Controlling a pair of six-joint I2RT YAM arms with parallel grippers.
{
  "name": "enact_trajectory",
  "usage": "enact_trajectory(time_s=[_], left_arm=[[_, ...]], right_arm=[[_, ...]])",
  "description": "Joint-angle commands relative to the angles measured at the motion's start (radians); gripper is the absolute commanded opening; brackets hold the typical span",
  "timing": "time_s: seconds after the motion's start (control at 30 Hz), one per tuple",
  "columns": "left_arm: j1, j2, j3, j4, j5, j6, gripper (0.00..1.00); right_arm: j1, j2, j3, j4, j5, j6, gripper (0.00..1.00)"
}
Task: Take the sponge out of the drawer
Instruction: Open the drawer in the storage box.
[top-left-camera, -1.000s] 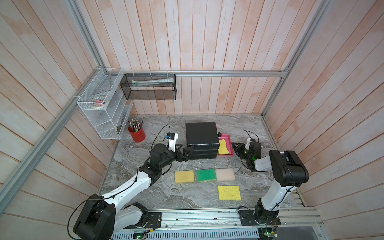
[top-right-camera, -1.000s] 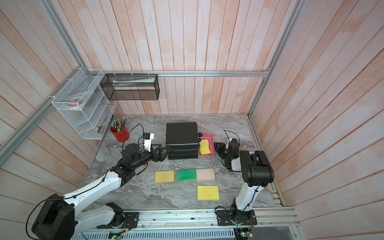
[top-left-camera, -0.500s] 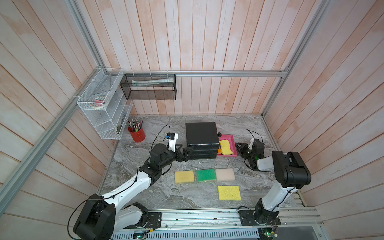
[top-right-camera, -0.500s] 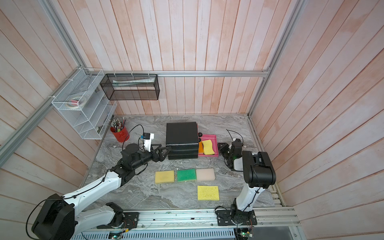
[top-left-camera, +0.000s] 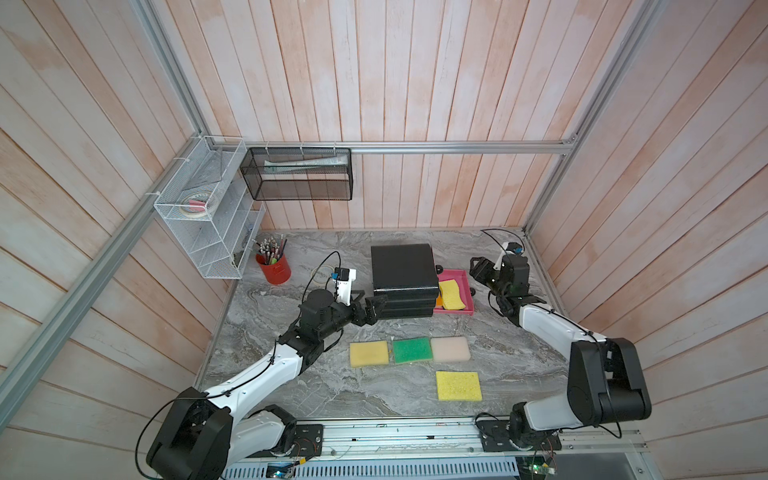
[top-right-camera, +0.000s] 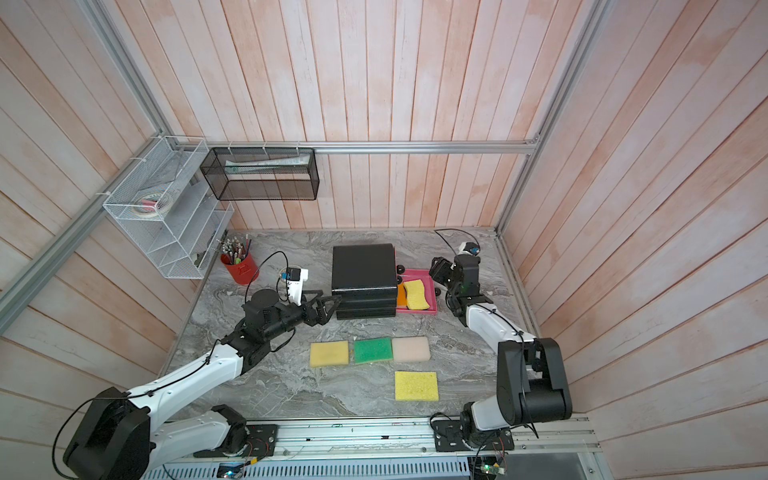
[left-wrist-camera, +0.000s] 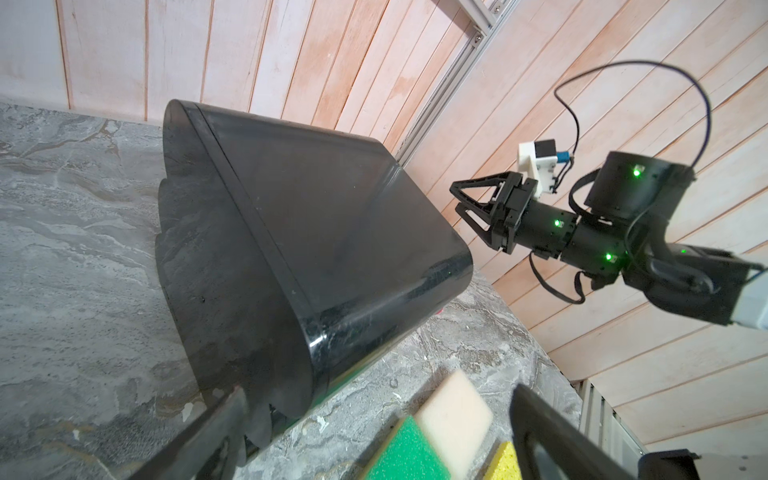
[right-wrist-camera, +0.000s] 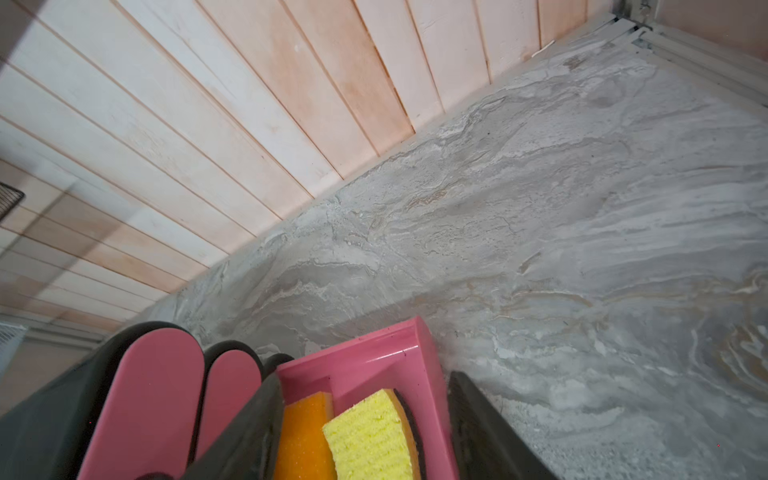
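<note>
Right wrist view: right gripper (right-wrist-camera: 365, 378) parted, empty; sponge (right-wrist-camera: 370, 436) in pink drawer (right-wrist-camera: 374, 340) between fingers (right-wrist-camera: 257, 415); left gripper (top-left-camera: 379, 308) gaping, empty too.

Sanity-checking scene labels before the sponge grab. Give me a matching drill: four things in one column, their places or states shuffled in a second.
Things
1. curled yellow sponge
2. green sponge
3. red pen cup
4. left gripper

Places or states
a. middle of the three-sponge row on the table
b. open, beside the black drawer unit
c. in the pulled-out pink drawer
d. next to the white wire rack

Pairs: 1-c, 2-a, 3-d, 4-b
</note>
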Motion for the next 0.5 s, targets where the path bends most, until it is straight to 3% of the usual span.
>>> enact_trajectory(time_s=[0.0,0.47], left_arm=[[0.004,-0.024,-0.022,0.021,-0.013,0.0,1.0],[0.004,-0.056,-0.037,0.016,-0.018,0.006,1.0]], right_arm=[[0.065,0.092,0.061,-0.261,0.057,-0.133,0.65],[0.11,0.271,0.16,-0.282,-0.014,-0.14,0.63]])
